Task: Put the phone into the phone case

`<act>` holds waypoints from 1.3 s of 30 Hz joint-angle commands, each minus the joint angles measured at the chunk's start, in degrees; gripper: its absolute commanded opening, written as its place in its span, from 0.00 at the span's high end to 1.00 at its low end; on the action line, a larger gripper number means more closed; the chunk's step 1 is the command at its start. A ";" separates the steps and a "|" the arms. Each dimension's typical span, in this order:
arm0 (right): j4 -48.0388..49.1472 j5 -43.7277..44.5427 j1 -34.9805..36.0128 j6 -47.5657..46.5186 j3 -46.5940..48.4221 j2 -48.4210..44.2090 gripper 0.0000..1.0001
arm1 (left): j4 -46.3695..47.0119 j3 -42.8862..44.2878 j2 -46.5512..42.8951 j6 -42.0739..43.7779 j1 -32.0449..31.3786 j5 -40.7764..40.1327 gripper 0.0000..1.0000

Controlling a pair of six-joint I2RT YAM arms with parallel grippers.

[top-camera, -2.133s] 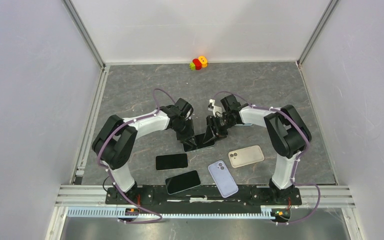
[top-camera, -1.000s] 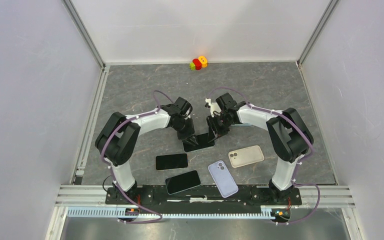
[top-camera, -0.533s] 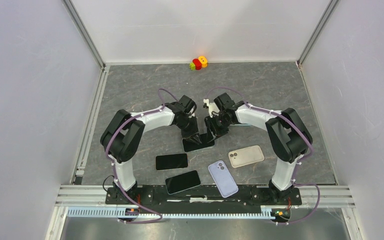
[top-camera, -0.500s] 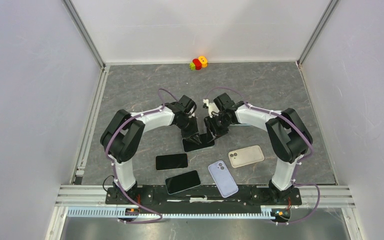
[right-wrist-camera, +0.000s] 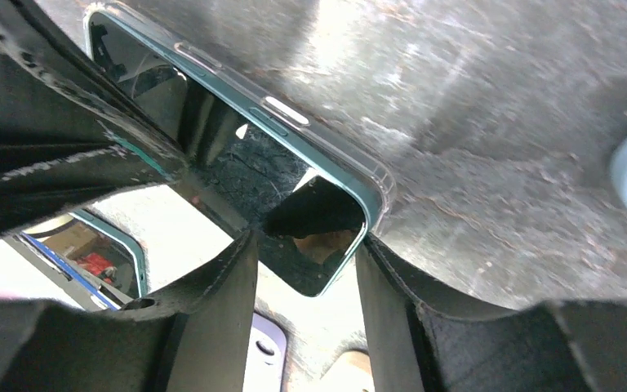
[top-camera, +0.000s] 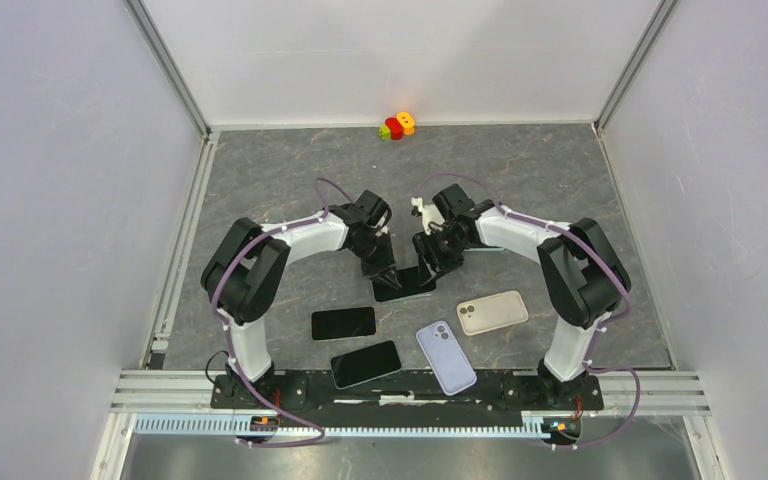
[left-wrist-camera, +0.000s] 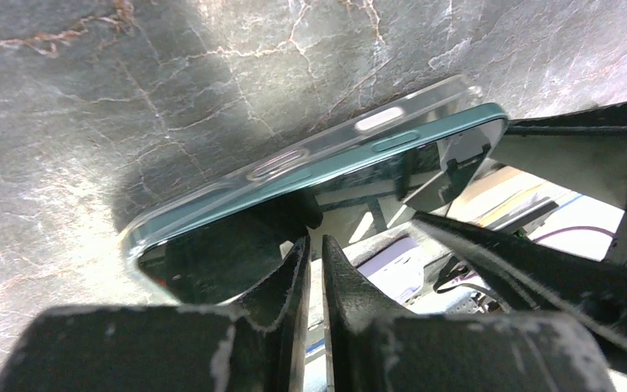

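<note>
Phone [top-camera: 404, 283] lying on clear case [left-wrist-camera: 335, 135], not seated in it, long axis left-right, midway between arms. Left gripper [top-camera: 378, 268] jaws together, tips on screen; right gripper [top-camera: 430, 262] jaws apart, astride far right corner. Arms equally near.

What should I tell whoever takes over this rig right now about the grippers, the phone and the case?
Left gripper: shut, tips pressing on the dark teal-edged phone.
Right gripper: open, fingers either side of that phone's corner.
Not done: the phone lies on the clear plastic case, mid-table. It is not yet pressed in.
To do: check the edges, press down any that stand proud, then lift both grippers off.
A black phone and a second black phone lie bare nearer the bases.
</note>
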 commanded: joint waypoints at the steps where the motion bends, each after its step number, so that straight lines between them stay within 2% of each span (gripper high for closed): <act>1: -5.40 2.24 -3.51 -1.71 0.70 -3.43 0.49 | -2.04 -1.90 3.43 1.35 0.56 -6.81 0.83; 6: -4.66 -3.21 -5.63 -2.32 0.63 -4.79 0.51 | -2.04 -1.81 3.61 1.53 0.55 -6.57 0.83; 9: -4.24 -7.15 -6.62 -1.73 0.32 -5.33 0.57 | -2.08 -1.72 3.77 1.57 0.57 -6.46 0.83; 11: -4.73 -6.71 -7.08 -1.47 0.26 -5.48 0.64 | -2.04 -1.80 3.87 1.54 0.57 -6.44 0.83; 14: -5.72 -3.93 -7.55 -1.76 0.28 -5.83 0.68 | -2.10 -1.72 3.88 1.53 0.52 -6.41 0.83; 17: -5.67 -3.81 -8.22 -2.04 -0.42 -6.11 0.68 | -2.04 -1.57 3.67 1.62 0.57 -6.15 0.83; 29: 2.53 -15.82 -11.05 0.35 -9.39 -2.18 0.64 | -2.04 2.95 3.91 2.45 -0.55 -4.05 0.78; 39: 4.74 -10.52 -11.31 -0.87 -11.91 1.24 0.67 | -2.79 7.02 7.78 2.56 -3.44 -2.60 0.76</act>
